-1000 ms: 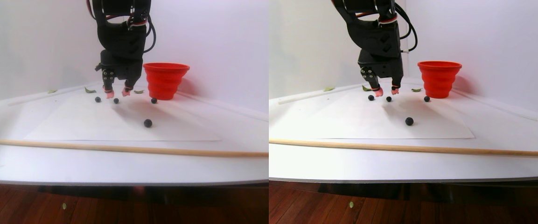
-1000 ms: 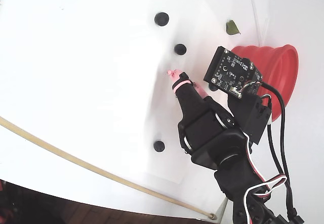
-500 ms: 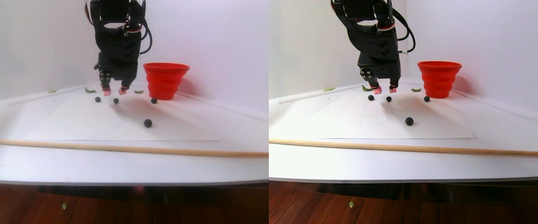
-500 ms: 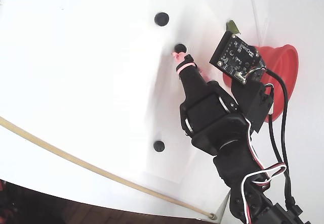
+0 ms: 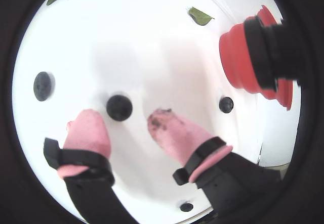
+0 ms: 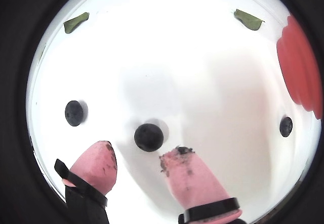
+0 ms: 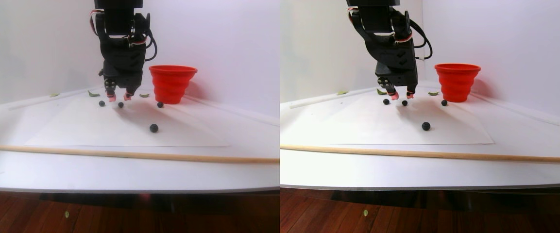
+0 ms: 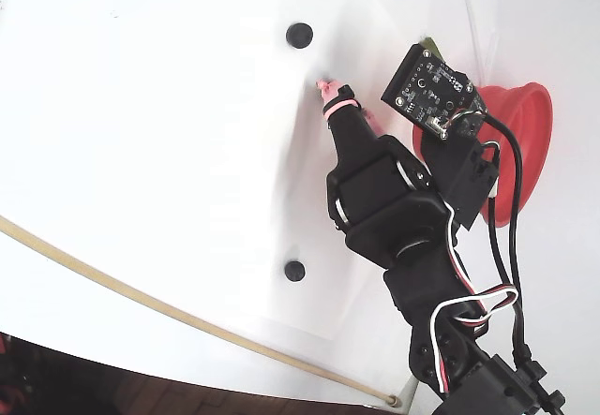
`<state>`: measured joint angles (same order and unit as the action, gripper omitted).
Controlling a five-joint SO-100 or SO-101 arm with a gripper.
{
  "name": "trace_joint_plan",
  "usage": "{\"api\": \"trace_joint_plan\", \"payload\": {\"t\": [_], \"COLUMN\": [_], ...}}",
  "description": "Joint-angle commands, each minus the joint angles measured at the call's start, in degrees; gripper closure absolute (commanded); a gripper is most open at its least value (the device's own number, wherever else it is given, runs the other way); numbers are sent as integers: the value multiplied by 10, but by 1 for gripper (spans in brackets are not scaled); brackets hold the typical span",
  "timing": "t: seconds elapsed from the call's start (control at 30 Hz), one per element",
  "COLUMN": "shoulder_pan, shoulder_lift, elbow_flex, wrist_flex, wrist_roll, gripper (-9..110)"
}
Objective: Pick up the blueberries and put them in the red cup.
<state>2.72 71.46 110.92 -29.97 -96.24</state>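
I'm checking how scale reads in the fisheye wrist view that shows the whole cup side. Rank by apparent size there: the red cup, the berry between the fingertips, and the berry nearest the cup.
1. Red cup, by far the largest.
2. Berry between the fingertips.
3. Berry nearest the cup, which looks smallest, though it lies farther from the camera, so its true size may match.

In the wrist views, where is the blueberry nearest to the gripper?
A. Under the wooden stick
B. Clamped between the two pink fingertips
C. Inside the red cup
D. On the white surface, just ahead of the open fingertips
D: in a wrist view the blueberry lies on the white surface just beyond the gap of the open gripper, touching neither pink fingertip.
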Motion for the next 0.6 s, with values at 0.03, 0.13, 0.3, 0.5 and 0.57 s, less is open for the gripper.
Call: {"api": "trace_joint_plan", "payload": {"t": [0.03,0.13,0.3,0.5,0.57], "shoulder_pan": [-1,1,3,7,8], "shoulder_lift": [7,-2,-22,-36,-43], "elbow_flex": [-48,-58,-73,-83,-90], "wrist_flex": [-17,-17,-30,-40,-43], "wrist_roll": [4,7,7,14,16], "gripper": [83,83,83,83,83]}}
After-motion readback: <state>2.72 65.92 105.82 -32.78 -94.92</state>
